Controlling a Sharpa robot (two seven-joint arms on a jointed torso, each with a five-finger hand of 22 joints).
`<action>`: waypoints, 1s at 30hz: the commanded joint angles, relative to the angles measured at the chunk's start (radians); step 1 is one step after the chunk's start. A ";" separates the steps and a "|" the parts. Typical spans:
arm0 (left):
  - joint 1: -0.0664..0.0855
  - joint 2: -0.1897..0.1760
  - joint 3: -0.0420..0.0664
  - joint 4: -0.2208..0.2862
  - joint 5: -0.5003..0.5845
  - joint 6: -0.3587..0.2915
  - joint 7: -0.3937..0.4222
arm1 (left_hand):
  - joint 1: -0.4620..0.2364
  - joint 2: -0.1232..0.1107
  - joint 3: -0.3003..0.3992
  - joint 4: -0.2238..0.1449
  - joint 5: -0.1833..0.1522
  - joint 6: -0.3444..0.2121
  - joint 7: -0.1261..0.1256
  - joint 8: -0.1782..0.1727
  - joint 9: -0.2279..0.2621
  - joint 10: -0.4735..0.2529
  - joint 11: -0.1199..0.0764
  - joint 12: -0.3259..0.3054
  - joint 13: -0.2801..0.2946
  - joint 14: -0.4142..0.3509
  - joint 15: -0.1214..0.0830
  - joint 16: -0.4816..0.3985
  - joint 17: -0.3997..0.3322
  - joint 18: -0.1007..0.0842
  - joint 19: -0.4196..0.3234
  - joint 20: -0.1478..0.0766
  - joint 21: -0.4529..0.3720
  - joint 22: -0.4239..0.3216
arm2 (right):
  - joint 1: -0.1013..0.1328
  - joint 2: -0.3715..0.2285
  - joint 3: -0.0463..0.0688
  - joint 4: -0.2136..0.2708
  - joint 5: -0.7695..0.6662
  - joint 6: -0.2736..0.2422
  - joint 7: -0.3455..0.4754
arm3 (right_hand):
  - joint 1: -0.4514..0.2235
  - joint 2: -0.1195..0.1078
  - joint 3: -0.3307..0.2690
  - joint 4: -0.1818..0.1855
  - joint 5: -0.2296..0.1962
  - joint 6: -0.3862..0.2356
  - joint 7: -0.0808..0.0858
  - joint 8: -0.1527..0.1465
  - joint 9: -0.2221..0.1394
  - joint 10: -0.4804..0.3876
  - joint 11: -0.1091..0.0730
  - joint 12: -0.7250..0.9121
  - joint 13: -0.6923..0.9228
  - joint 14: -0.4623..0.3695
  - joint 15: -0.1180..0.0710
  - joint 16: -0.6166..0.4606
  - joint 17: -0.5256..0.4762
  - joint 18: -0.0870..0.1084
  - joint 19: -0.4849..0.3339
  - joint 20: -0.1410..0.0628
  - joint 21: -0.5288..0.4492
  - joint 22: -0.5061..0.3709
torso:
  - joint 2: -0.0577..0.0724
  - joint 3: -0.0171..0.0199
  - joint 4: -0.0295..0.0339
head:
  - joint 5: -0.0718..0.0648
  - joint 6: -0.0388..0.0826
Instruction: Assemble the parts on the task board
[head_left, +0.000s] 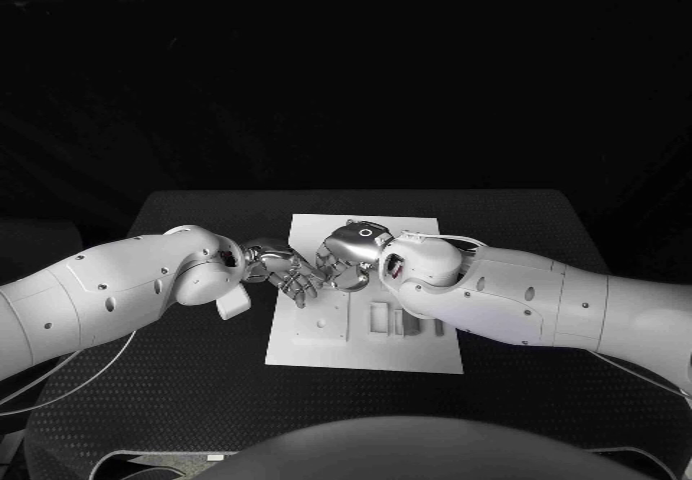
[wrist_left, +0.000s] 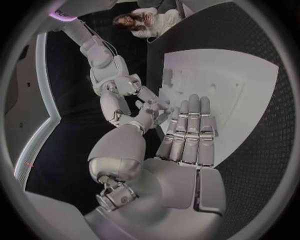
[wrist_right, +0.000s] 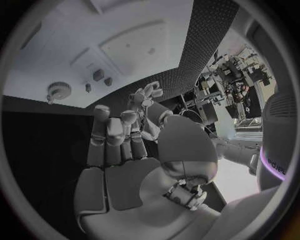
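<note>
White task board (head_left: 335, 345) lies flat mid-table, rectangular, long side running away from the robot. Raised blocks and slots sit in its near half; small upright parts (head_left: 400, 320) stand right of centre. Far end holds a round gear-like part and small pegs.

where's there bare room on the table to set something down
Bare black table lies beyond the left arm, beyond the right arm, and between the task board and the near edge. It is crowded over the board's middle, where the left hand and right hand meet.
</note>
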 joint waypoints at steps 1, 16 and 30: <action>0.000 0.003 0.000 0.001 -0.006 0.029 0.005 | 0.012 0.002 0.009 0.000 -0.006 0.010 -0.002 0.006 -0.001 0.001 -0.004 0.003 0.000 -0.004 0.000 -0.007 0.002 -0.006 -0.003 -0.001 0.005 -0.001 | 0.000 0.001 0.002 0.003 -0.003 -0.005 0.001 | 0.010 -0.001 0.001 0.002 0.003 0.033 0.024 0.002 0.000 0.008 -0.001 0.004 -0.002 -0.001 -0.008 0.004 -0.001 -0.009 0.006 0.002 0.006 0.018 | 0.000 -0.0001 0.0000 | 0.001 0.000; 0.000 0.001 0.000 -0.002 -0.006 0.017 0.010 | 0.025 0.018 0.026 -0.002 -0.006 0.014 -0.004 0.007 -0.002 0.004 -0.006 0.004 0.001 -0.002 0.000 -0.008 0.006 -0.008 -0.003 -0.001 0.005 -0.001 | 0.000 0.000 0.003 0.003 -0.003 -0.002 0.001 | 0.010 -0.001 0.001 0.002 0.003 0.033 0.024 0.002 0.000 0.009 -0.001 0.004 -0.002 0.000 -0.008 0.004 -0.001 -0.009 0.007 0.002 0.006 0.018 | 0.000 -0.0003 -0.0001 | -0.001 0.000; 0.000 -0.004 0.000 -0.005 -0.006 0.018 0.008 | 0.048 0.025 0.039 -0.005 -0.006 0.025 -0.009 0.013 -0.001 0.014 -0.013 0.008 0.003 0.003 -0.003 -0.007 0.014 -0.010 -0.004 -0.003 0.004 -0.002 | 0.000 -0.005 0.003 -0.013 0.001 0.002 0.001 | 0.010 -0.002 0.001 0.002 0.003 0.033 0.024 0.002 0.000 0.010 -0.001 0.003 -0.002 0.000 -0.009 0.004 -0.002 -0.009 0.007 0.002 0.006 0.018 | 0.000 -0.0003 -0.0004 | 0.000 0.000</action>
